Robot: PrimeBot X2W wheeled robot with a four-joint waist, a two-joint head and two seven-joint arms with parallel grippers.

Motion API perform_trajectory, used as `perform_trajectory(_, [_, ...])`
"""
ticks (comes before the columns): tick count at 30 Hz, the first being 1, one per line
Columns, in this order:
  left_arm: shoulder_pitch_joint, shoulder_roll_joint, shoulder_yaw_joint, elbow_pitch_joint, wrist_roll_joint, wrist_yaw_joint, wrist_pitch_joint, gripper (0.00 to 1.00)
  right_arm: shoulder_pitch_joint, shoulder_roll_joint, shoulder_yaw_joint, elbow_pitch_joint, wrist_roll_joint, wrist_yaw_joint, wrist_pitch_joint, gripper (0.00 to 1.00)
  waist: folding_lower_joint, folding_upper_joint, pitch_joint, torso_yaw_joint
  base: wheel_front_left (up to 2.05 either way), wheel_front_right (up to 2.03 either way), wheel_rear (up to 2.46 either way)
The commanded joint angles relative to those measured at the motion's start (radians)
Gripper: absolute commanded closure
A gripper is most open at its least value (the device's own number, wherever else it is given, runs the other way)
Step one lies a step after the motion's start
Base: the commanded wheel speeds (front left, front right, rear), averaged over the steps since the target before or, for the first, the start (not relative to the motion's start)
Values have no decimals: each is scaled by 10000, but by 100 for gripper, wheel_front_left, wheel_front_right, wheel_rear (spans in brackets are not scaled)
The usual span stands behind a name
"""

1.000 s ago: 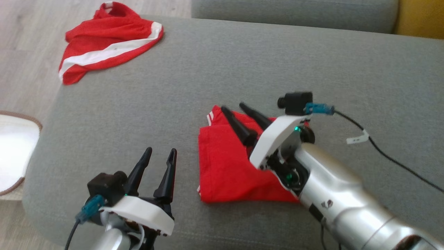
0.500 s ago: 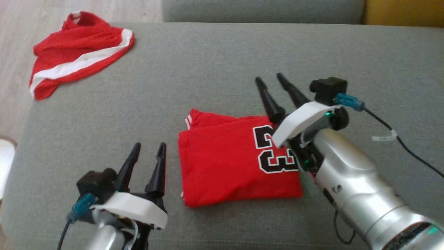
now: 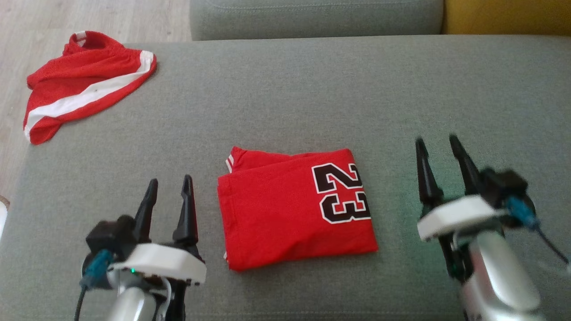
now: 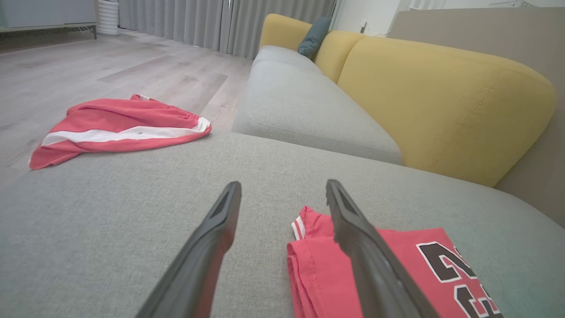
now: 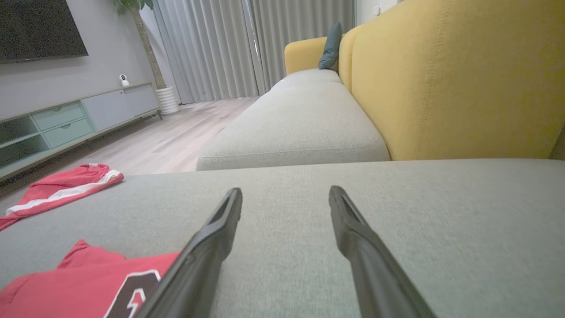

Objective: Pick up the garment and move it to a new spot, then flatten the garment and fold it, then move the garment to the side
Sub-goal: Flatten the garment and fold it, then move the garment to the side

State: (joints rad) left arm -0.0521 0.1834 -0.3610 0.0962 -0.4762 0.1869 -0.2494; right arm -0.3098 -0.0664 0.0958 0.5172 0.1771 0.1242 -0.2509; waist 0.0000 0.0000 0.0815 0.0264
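Red mesh, folded into a neat rectangle with its black-and-white 23 facing up, the garment (image 3: 296,209) lay flat near the middle of the grey cushion (image 3: 285,98), toward its front edge. The left gripper (image 3: 170,179) hovered over the cushion's front-left part, jaws spread and empty. The right gripper (image 3: 436,139) hovered over its front-right part, likewise released. A second red-and-white piece (image 3: 84,84) lay crumpled at the cushion's far-left corner.

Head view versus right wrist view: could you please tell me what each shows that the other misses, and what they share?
Head view's extras: the open left pincer and the whole number 23. Right wrist view's extras: curtains, a television and a low cabinet. Shared: the folded jersey, the other red garment, the grey seat and the open right pincer.
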Motion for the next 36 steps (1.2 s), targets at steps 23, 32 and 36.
perform_trajectory(23, [655,-830,1521,18,1297,-911,-123,0,2646,161,-562,-3055,-96,65,237,0,0,0,-255,25,0,0,0])
perform_trajectory(32, [644,-985,1693,185,1494,-1137,-124,0,2694,161,-541,-3114,-148,65,377,0,0,0,-265,26,0,0,0])
perform_trajectory(36, [662,-1032,1754,246,1560,-1196,-124,0,2708,162,-575,-3116,-174,65,409,0,0,0,-295,22,0,0,0])
